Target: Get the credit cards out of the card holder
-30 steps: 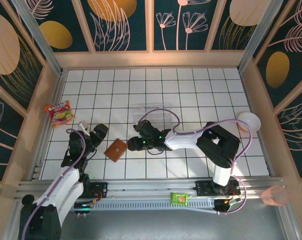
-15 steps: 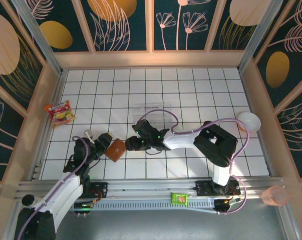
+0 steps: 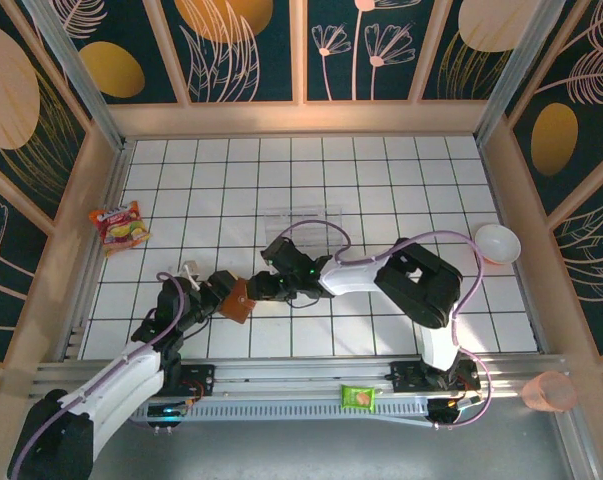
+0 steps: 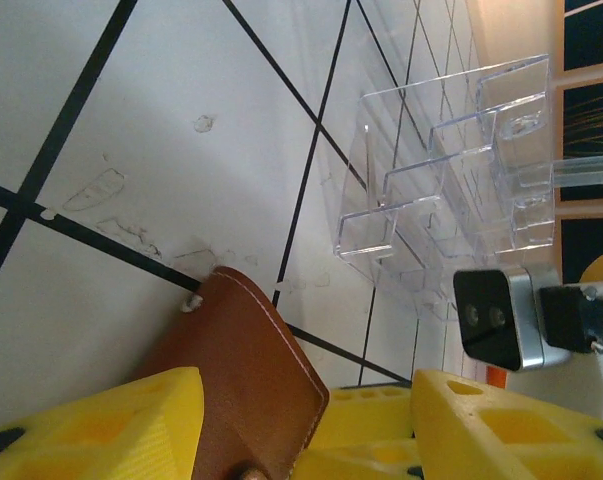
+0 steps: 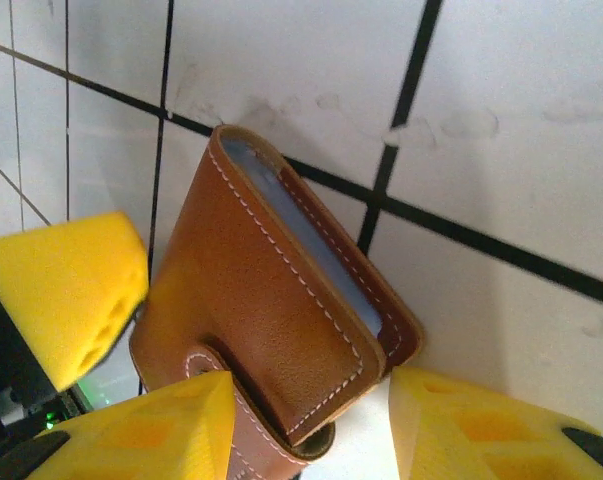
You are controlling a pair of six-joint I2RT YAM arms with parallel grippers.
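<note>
The brown card holder (image 3: pixel 238 298) lies closed on the white gridded desk (image 3: pixel 381 180), between the two arms near the front. The right gripper (image 5: pixel 309 385) is closing on its tab end. The left gripper (image 4: pixel 301 385) stands spread around the opposite end.

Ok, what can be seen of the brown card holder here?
The card holder is a small folded wallet, brown leather by its look, with pale stitching along rounded edges and a closing tab folded over one end. It is shut; a bluish-grey strip shows at its mouth, no card drawn out. It rests on the white gridded table, between the yellow left fingers and right fingers; whether either presses it is unclear.
</note>
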